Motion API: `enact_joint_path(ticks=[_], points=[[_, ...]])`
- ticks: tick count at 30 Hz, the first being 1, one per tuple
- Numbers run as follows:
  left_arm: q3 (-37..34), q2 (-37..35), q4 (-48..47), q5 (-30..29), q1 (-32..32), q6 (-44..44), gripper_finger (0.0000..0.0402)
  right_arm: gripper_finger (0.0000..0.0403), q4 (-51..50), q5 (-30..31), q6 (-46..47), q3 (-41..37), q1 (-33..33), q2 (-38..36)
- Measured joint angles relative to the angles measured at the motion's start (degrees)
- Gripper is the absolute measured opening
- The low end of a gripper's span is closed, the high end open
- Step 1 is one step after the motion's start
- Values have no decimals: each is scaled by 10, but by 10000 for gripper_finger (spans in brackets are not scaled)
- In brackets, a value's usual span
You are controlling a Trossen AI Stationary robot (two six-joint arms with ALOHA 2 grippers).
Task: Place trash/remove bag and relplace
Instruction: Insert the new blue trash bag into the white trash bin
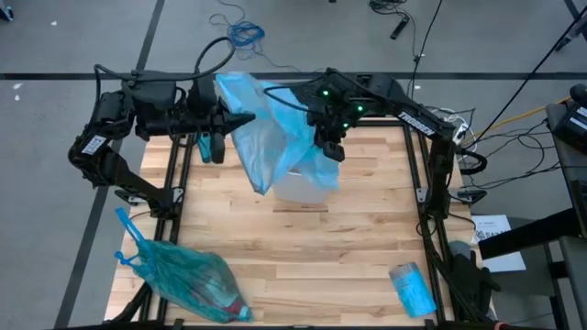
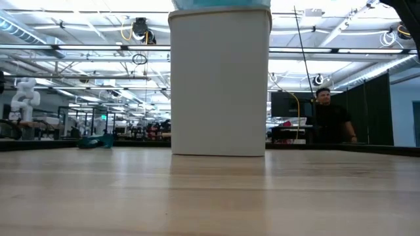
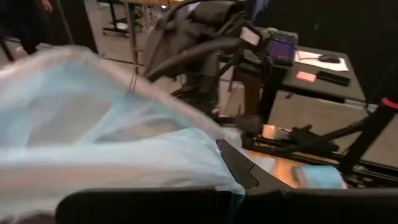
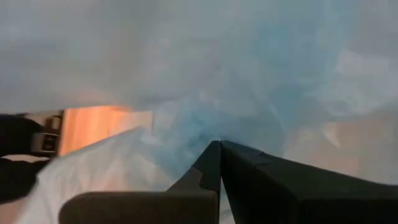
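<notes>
Both grippers, left (image 1: 246, 119) and right (image 1: 332, 147), jaws clamped on the fresh blue bag (image 1: 271, 137), are lining the white bin (image 2: 220, 82); next: spreading its mouth over the rim while the filled trash bag (image 1: 188, 280) is lying at the surface's near-left corner.

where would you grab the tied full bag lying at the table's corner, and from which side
Take the full teal bag by its twisted neck, which tapers out of the bulging body toward the table's left edge. That thin tail looks narrow enough for two fingers; the body looks too wide and slack. Come from above, fingers across the twist. The left gripper is nearer, but shut on the light blue bag, as is the right gripper.
</notes>
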Motion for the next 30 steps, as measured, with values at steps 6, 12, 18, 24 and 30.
enact_joint_path(ticks=[6,12,18,24,30], points=[[0,7,-2,47,0,-14,0,0,-9,23,-5,0,-1,19],[0,21,-23,58,0,-15,0,0,-9,24,-6,0,-3,37],[0,40,-55,58,0,-16,0,0,-9,26,-8,0,-5,49],[0,67,-73,76,0,-20,0,0,-10,26,-8,-9,-12,52],[0,85,-74,113,0,-21,0,0,-14,22,-9,-55,-17,52]])
